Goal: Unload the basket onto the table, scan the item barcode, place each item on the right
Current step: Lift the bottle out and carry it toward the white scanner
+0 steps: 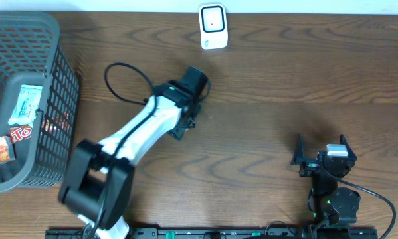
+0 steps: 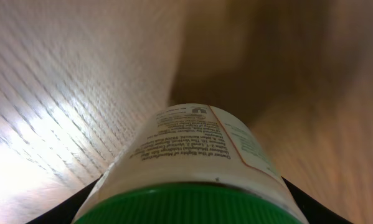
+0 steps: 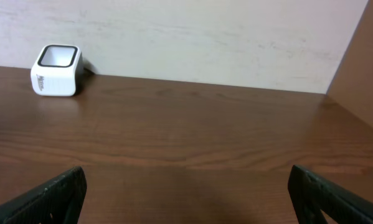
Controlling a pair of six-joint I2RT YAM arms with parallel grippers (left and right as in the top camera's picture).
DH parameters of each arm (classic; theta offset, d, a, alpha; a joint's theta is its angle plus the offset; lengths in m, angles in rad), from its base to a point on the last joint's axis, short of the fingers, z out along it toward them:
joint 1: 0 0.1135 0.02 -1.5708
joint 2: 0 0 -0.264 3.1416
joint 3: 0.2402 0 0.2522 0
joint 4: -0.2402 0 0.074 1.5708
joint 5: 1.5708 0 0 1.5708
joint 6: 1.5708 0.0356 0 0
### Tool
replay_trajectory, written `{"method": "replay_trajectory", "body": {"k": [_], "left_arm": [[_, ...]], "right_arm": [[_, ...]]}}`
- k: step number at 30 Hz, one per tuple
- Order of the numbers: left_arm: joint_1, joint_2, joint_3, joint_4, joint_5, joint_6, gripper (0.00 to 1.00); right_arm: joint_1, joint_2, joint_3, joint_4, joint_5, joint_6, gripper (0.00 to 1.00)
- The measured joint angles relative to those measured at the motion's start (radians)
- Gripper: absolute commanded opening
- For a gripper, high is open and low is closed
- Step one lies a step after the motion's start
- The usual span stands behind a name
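Left gripper (image 1: pixel 187 105): out over the middle of the worktop (image 1: pixel 285 66), at the end of the white arm that reaches up from the near edge.
Left jaws: clenched on the bottle (image 2: pixel 195 155); in the left wrist view their dark tips show at either side of it, low in the picture.
Bottle: white, with a ribbed green cap (image 2: pixel 186 208) nearest the wrist camera and its far end pointing away over the wood.
Bottle label (image 2: pixel 186 134): small black print facing up toward the wrist camera, with a thin red outline on the right side; too fine to read, and I cannot tell where a barcode sits.
Bottle from overhead: hidden beneath the left gripper; whether it touches the worktop I cannot tell.
Scanner (image 1: pixel 212 26): small white box with a dark window, at the far edge of the worktop, beyond the left gripper and apart from it.
Right gripper (image 1: pixel 321 149): held up at the near right, close to its own base.
Right jaws: released, spread wide with only bare wood between them.
Basket (image 1: pixel 59 86): grey mesh, at the far left, holding several packets (image 1: pixel 24 103).
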Motion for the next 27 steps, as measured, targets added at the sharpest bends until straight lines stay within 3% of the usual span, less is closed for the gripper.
{"method": "replay_trajectory", "body": {"k": [7, 9, 12, 16, 21, 27], "left_arm": [[-0.01, 0.048, 0.0, 0.006, 0.016, -0.222, 0.65], [-0.01, 0.048, 0.0, 0.011, 0.022, -0.265, 0.72], [-0.01, 0.047, 0.0, 0.022, 0.045, -0.303, 0.9], [-0.019, 0.047, 0.0, 0.022, 0.068, -0.319, 0.98], [-0.055, 0.047, 0.0, 0.023, 0.064, -0.267, 0.98], [-0.087, -0.008, 0.018, 0.002, -0.009, -0.006, 0.98]], "right_arm": [[0.0, 0.0, 0.0, 0.0, 0.0, 0.0, 0.99], [0.0, 0.0, 0.0, 0.0, 0.0, 0.0, 0.99], [0.0, 0.0, 0.0, 0.0, 0.0, 0.0, 0.99], [0.0, 0.0, 0.0, 0.0, 0.0, 0.0, 0.99], [0.0, 0.0, 0.0, 0.0, 0.0, 0.0, 0.99], [0.0, 0.0, 0.0, 0.0, 0.0, 0.0, 0.99]]}}
